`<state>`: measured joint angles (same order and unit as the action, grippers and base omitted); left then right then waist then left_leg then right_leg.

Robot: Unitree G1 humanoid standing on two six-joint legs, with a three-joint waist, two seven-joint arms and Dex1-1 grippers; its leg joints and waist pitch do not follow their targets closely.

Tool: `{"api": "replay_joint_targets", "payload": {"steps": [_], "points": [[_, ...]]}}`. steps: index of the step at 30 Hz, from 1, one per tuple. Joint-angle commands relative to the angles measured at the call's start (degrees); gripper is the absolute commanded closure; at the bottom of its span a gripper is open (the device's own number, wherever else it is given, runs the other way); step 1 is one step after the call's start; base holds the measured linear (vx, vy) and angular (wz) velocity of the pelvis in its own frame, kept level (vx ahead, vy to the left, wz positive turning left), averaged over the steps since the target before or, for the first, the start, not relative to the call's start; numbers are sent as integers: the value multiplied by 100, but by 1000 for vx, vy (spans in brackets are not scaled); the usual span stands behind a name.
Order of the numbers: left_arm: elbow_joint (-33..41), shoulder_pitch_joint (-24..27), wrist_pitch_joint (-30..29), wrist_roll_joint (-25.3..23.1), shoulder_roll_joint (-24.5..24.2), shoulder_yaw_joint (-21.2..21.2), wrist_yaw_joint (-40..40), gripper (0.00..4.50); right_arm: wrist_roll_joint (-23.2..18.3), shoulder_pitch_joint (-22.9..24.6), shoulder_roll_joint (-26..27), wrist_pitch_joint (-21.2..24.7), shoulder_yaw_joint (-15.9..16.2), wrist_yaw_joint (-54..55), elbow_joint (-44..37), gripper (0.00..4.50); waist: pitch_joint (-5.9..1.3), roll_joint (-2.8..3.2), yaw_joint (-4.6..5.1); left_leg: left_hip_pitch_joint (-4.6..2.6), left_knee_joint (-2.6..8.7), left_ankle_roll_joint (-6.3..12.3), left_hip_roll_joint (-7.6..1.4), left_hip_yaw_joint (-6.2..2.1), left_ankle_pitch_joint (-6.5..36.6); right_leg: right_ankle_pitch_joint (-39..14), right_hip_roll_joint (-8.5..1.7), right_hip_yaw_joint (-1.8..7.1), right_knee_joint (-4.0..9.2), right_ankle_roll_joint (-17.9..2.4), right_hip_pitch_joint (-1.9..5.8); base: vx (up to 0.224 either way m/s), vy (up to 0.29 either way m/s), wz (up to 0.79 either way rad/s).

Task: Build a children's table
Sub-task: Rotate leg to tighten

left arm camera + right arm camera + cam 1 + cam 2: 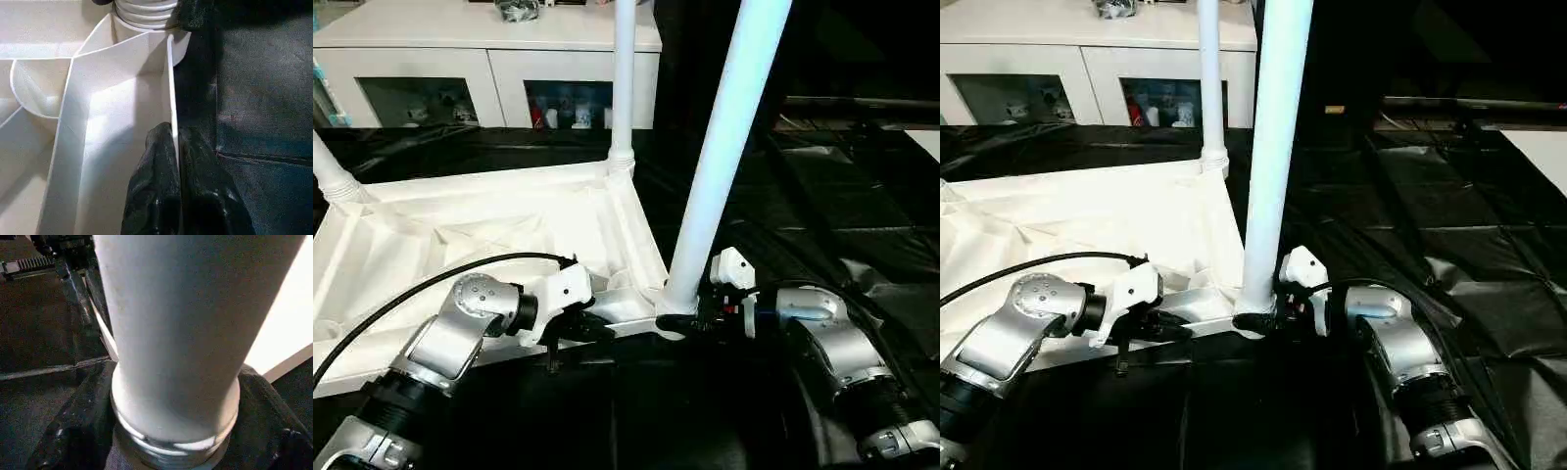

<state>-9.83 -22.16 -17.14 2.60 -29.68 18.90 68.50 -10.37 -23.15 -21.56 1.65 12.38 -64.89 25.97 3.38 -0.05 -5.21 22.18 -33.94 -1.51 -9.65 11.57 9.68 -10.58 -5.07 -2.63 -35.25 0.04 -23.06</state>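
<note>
Nearest me, my left gripper [570, 328] pinches the near rim of the upturned tabletop [460, 245], pinning it to the black-covered table [862, 196]. My right gripper [690, 315] clasps the base of the near leg [724, 157] at its corner socket (seating it, I judge). Farther off, two legs already stand; one remains.

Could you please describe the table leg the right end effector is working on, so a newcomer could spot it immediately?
Find the upturned white tabletop on the black sheet. At its near corner, beside the right end effector, stands a white leg. It looks thickest and leans right, unlike the slimmer upright far leg.
</note>
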Motion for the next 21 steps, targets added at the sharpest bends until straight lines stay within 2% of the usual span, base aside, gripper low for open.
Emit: {"api": "replay_joint_targets", "payload": {"steps": [1, 10, 13, 15, 16, 18, 19, 21], "points": [[136, -42, 53, 155, -41, 62, 225, 450, -21, -125, -25, -31, -153, 58, 90, 173, -392, -20, -17, -143, 413, 157, -352, -175, 1446, -1289, -349, 225, 413, -1363, 222, 0, 0, 0], [145, -28, 21, 166, -49, 57, 222, 450, -46, -87, 56, -37, -185, 163, 104, 175, -394, -16, -17, -144, 413, 153, -352, -175, 1443, -1265, -350, 224, 410, -1370, 220, 0, 0, 0], [49, -49, -28, 140, 82, 13, 7, 450, -87, -95, 356, -120, -400, 739, 278, 175, -385, -15, 9, -127, 423, 95, -344, -183, 1507, -1398, -361, 226, 421, -1353, 218, 0, 0, 0], [-163, -111, -113, -7, 326, -11, -444, 450, -212, -114, 745, -48, -646, 1368, 452, 175, -389, -8, 32, -129, 434, 12, -340, -196, 1528, -1447, -356, 218, 422, -1320, 219, 0, 0, 0], [-213, -121, -134, -31, 404, -22, -564, 450, -219, -115, 845, -22, -682, 1534, 492, 176, -390, -9, 32, -158, 441, -38, -343, -194, 1605, -1515, -356, 222, 436, -1300, 206, 0, 0, 0], [-369, -172, -300, -103, 726, -67, -1029, 450, -177, -126, 1211, 15, -752, 2145, 621, 176, -386, 20, 49, -163, 449, -72, -351, -189, 1640, -1479, -347, 231, 435, -1288, 191, 0, 0, 0], [-411, -193, -394, -127, 831, -80, -1186, 450, -149, -136, 1327, 26, -767, 2352, 664, 176, -390, 12, 45, -180, 441, -110, -341, -187, 1678, -1505, -351, 233, 446, -1290, 180, 0, 0, 0], [-474, -229, -515, -181, 1000, -87, -1435, 450, -103, -174, 1509, 66, -795, 2690, 758, 176, -396, 19, 57, -154, 454, -124, -336, -196, 1647, -1456, -348, 230, 438, -1258, 202, 0, 0, 0]]}}
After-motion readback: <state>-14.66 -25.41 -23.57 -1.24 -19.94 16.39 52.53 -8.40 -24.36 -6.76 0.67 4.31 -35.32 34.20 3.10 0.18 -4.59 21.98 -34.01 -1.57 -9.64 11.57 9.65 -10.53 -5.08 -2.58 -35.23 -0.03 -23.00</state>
